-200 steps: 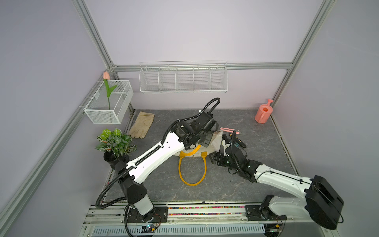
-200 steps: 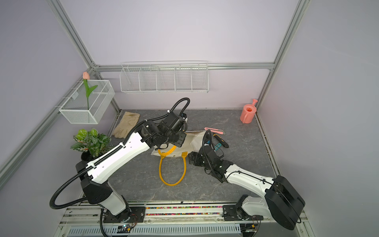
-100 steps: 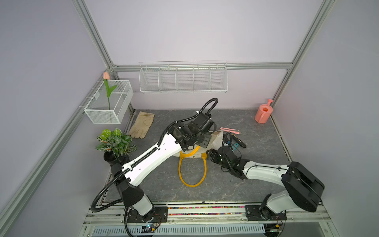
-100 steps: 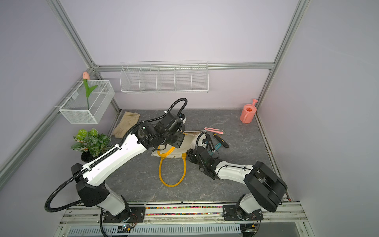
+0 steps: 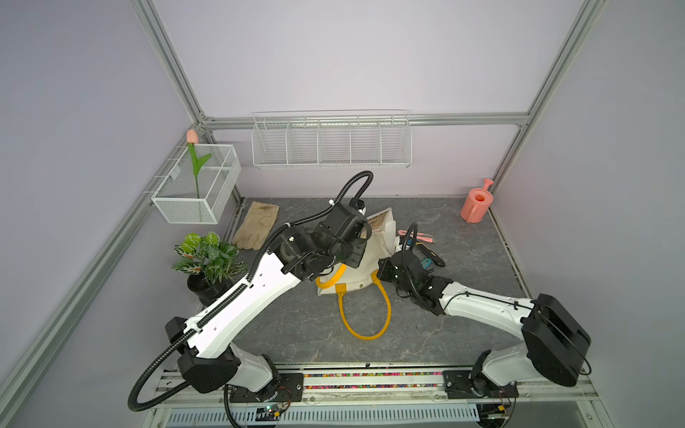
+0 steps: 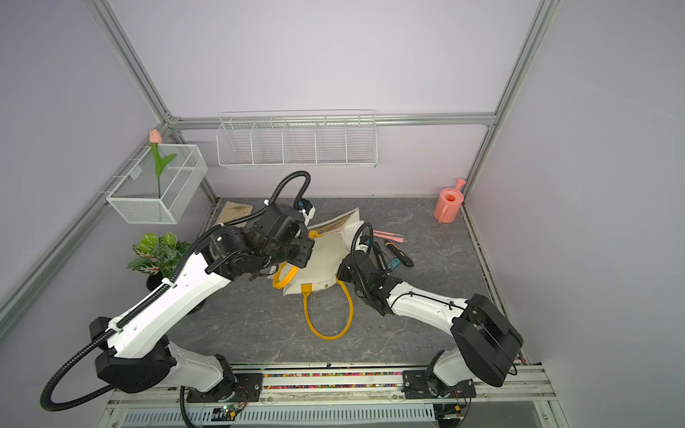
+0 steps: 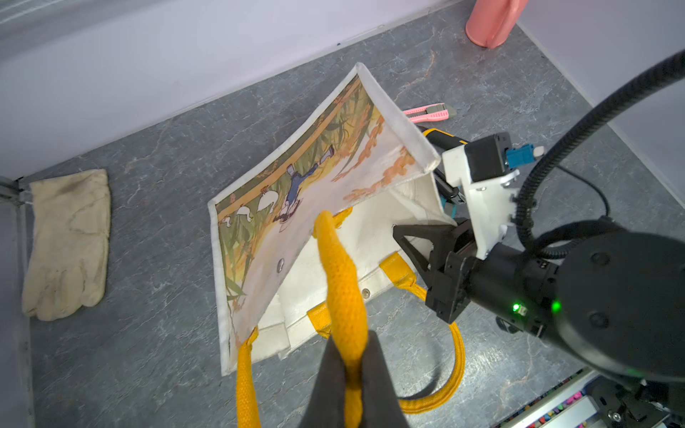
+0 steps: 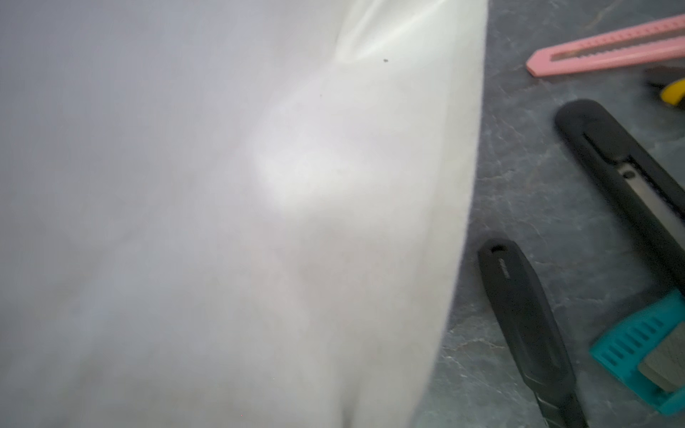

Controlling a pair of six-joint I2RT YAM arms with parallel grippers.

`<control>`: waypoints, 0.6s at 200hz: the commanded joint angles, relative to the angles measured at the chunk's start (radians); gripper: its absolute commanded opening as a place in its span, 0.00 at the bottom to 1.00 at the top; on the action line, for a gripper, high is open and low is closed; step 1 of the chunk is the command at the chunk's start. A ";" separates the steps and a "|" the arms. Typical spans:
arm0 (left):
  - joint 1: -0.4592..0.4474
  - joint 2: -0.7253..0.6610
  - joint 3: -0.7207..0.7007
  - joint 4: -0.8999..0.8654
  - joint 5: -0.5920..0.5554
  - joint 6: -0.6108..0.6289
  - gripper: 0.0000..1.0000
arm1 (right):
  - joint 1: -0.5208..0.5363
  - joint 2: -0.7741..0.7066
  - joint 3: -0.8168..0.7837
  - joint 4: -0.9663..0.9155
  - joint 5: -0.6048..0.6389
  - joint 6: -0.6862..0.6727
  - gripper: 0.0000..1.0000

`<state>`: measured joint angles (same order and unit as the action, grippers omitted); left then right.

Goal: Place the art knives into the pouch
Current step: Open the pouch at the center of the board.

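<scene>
The cream pouch (image 5: pixel 370 252) (image 6: pixel 326 255) lies on the grey table, and its printed side (image 7: pixel 326 178) is raised so the mouth gapes. My left gripper (image 7: pixel 352 370) (image 5: pixel 344 261) is shut on one yellow handle (image 7: pixel 339 266) and holds it up. The other handle (image 5: pixel 367 315) lies flat. My right gripper (image 7: pixel 398 231) (image 5: pixel 381 268) is shut, its tips against the cream wall at the right of the mouth. Whether they pinch fabric is unclear. Several art knives lie right of the pouch: pink (image 8: pixel 608 52) (image 5: pixel 415 236), black (image 8: pixel 626 174) (image 8: pixel 526 326) and teal (image 8: pixel 637 344).
A work glove (image 5: pixel 257 229) lies at the back left beside a potted plant (image 5: pixel 207 259). A pink watering can (image 5: pixel 476 203) stands in the back right corner. A wire basket with a tulip (image 5: pixel 196 185) and a wire shelf (image 5: pixel 330 144) hang on the walls.
My right gripper has edged toward the pouch's mouth and its jaws have closed. The left gripper keeps the handle raised, and has moved higher and to the left.
</scene>
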<state>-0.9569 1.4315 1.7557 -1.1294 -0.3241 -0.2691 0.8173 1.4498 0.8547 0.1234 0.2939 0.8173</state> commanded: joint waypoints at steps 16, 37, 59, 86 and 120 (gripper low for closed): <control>0.000 -0.048 0.034 -0.070 -0.125 -0.007 0.00 | -0.032 -0.031 0.270 -0.329 -0.254 -0.237 0.07; 0.031 -0.058 0.044 -0.089 -0.133 0.000 0.00 | -0.062 -0.046 0.367 -0.494 -0.378 -0.313 0.07; 0.076 -0.066 0.048 -0.097 -0.118 0.013 0.00 | -0.099 -0.066 0.445 -0.673 -0.429 -0.380 0.07; 0.140 -0.063 0.070 -0.108 -0.113 0.035 0.00 | -0.139 -0.068 0.522 -0.827 -0.505 -0.476 0.07; 0.202 -0.045 0.099 -0.116 -0.085 0.060 0.00 | -0.171 -0.019 0.576 -0.928 -0.593 -0.579 0.07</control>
<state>-0.7929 1.3811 1.8099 -1.2121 -0.4099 -0.2329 0.6613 1.4143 1.3922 -0.6811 -0.1692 0.3630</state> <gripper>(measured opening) 0.070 0.087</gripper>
